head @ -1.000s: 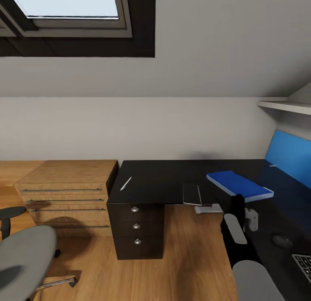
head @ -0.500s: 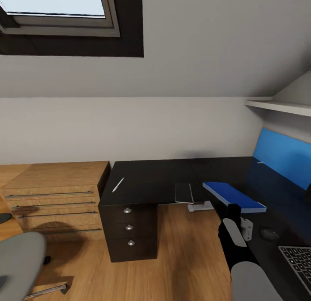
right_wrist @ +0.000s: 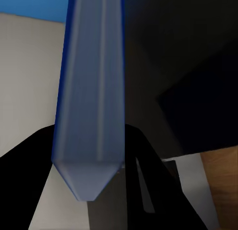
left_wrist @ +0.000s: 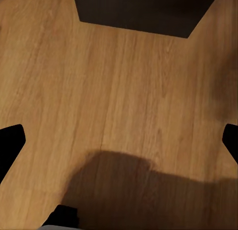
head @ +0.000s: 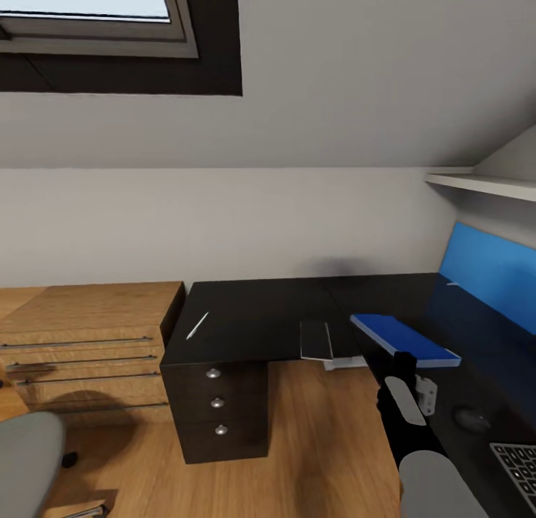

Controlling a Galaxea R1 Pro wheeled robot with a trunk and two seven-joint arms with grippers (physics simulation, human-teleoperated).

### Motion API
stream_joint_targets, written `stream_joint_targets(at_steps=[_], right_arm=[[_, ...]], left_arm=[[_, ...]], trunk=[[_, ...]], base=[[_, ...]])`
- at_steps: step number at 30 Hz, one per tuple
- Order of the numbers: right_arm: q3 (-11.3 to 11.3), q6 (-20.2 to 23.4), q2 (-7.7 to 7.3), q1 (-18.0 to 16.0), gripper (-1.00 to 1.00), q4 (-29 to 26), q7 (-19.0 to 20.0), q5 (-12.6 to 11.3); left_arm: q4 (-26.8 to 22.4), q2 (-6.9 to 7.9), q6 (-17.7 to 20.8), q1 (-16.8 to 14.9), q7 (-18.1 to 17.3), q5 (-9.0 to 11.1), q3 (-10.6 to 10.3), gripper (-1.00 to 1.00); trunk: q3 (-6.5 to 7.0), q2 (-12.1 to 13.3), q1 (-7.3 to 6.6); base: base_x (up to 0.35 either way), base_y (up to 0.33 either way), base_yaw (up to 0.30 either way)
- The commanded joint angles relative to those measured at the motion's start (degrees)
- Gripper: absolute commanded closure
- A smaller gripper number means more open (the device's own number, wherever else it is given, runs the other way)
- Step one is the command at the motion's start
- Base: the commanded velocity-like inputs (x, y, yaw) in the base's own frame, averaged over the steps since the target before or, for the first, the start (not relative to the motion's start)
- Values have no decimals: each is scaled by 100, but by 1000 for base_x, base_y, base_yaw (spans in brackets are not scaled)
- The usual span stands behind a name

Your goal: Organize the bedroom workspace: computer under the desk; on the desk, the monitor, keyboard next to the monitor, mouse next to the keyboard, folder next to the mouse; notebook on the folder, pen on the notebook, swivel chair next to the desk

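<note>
Right gripper (head: 406, 360) clamped on blue folder (head: 403, 338), held just above glossy black desk (head: 260, 317). Mouse (head: 472, 417) and keyboard (head: 518, 458) on desk nearby. Left gripper (left_wrist: 119, 141) seemingly spread wide over wooden floor (left_wrist: 119, 91).

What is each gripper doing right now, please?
Left gripper: open, empty, above the floor.
Right gripper: shut on the folder.

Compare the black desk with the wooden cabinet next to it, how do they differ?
The desk has a glossy black top; the cabinet is light wood. The desk's drawers carry round silver knobs, the cabinet's carry long bar handles. The desk holds a notebook and a pen; the cabinet's top carries nothing. Both stand against the wall on the wooden floor and have stacked drawers.
</note>
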Motion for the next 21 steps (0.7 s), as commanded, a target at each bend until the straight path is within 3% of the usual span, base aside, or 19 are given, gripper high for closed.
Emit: stream_joint_targets(at_steps=[1,7,21], right_arm=[[-9,-17,-7,-4,100,-9,-7,-25],[-18,-32,-287,-4,100,-6,-7,-33],[-14,-170,-390,-4,100,181,50,14]], left_arm=[[-2,4,-33,-7,35,51,-50,-100],[-2,4,-37,-7,49,51,-54,-100],[-4,5,-41,-7,54,45,-62,-100]], trunk=[[-7,-5,1],[-7,-5,1],[-7,-5,1]], base=[[35,-10,0],[11,-3,0],[0,0,0]])
